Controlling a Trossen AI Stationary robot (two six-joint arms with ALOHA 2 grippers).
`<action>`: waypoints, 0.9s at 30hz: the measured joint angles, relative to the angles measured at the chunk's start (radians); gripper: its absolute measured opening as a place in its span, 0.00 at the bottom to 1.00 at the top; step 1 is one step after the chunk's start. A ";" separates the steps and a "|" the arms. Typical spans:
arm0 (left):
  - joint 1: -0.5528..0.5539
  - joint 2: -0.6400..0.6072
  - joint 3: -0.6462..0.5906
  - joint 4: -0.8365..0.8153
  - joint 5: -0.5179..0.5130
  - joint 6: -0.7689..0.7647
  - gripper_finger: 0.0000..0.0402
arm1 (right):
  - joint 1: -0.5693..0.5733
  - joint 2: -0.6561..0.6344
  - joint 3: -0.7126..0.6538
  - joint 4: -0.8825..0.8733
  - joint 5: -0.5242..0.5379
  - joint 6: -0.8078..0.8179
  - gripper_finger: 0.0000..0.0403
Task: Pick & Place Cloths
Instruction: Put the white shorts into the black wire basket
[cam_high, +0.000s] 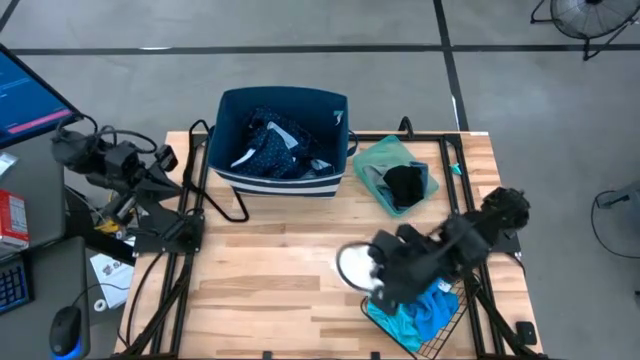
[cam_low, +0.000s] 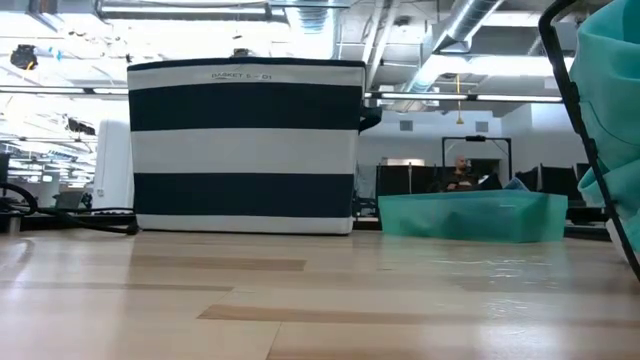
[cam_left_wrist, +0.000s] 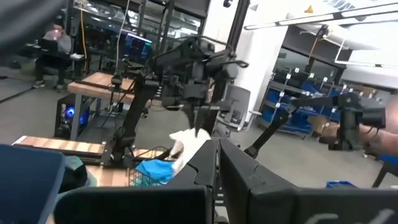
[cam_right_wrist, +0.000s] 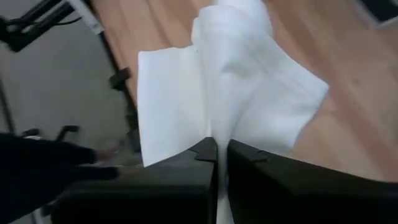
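Observation:
My right gripper (cam_right_wrist: 217, 157) is shut on a white cloth (cam_right_wrist: 230, 81) above the table's near right part, beside the black wire basket (cam_high: 440, 325); the cloth also shows in the high view (cam_high: 352, 265). A turquoise cloth (cam_high: 415, 312) lies in the basket. A sea-green tub stands on the table at the far right, with a black cloth (cam_high: 405, 185) in it. Navy dotted cloths (cam_high: 270, 148) lie in the striped bin (cam_high: 283, 185). My left gripper (cam_left_wrist: 217, 165) is shut and empty, off the table's left edge. My right gripper pinches a bunched fold of the white cloth (cam_right_wrist: 214, 127) between its two fingers. The cloth spreads out beyond the fingertips in several folds. In the left wrist view it hangs slack below the gripper (cam_left_wrist: 186, 140), clear of the table.
The striped navy bin (cam_low: 245, 150) stands at the table's far middle. The wire basket's rim (cam_low: 575, 90) stands close at the near right. Bare wood (cam_high: 270, 270) lies between bin and near edge. People sit at desks beyond the table.

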 joint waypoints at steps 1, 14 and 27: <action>0.000 0.000 -0.008 0.004 -0.001 -0.001 0.00 | 0.021 -0.005 0.000 0.001 -0.003 0.022 0.00; 0.000 0.006 -0.038 0.022 -0.013 -0.007 0.00 | 0.212 -0.036 -0.241 0.001 -0.023 0.287 0.00; 0.000 0.005 -0.038 0.029 -0.049 0.002 0.00 | 0.221 -0.064 -0.769 -0.001 -0.275 0.420 0.06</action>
